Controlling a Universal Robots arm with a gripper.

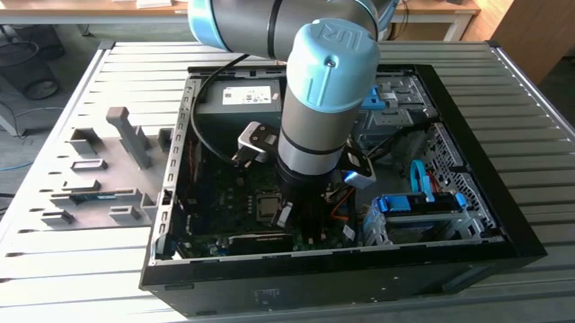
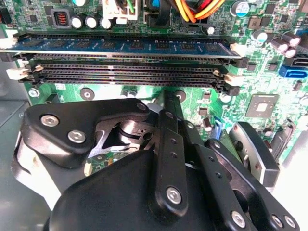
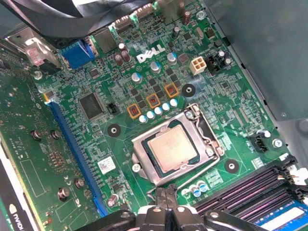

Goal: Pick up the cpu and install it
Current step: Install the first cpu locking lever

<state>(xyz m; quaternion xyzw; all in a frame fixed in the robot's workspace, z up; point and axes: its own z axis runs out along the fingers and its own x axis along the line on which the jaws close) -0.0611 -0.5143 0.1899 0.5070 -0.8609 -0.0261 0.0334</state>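
1. The cpu (image 3: 172,149) is seen in the first wrist view lying flat in its socket on the green motherboard (image 3: 120,86), with the metal socket frame (image 3: 139,154) around it.
2. In the exterior view the cpu (image 1: 266,204) is found in the middle of the board, inside the open black computer case (image 1: 503,202).
3. The gripper (image 3: 167,198) is placed just beside the socket, between it and the memory slots (image 3: 255,187); its fingers (image 3: 160,197) are pressed together and nothing is held between them.
4. The cpu is not touched by the gripper.
5. In the second wrist view the black gripper (image 2: 169,103) is seen close above the board, near the memory slots (image 2: 125,72), and a blue memory stick (image 2: 125,45) is seated in the farthest slot.
6. In the exterior view the robot arm (image 1: 319,121) is lowered into the case, and the case is set on a slatted grey table (image 1: 108,256).
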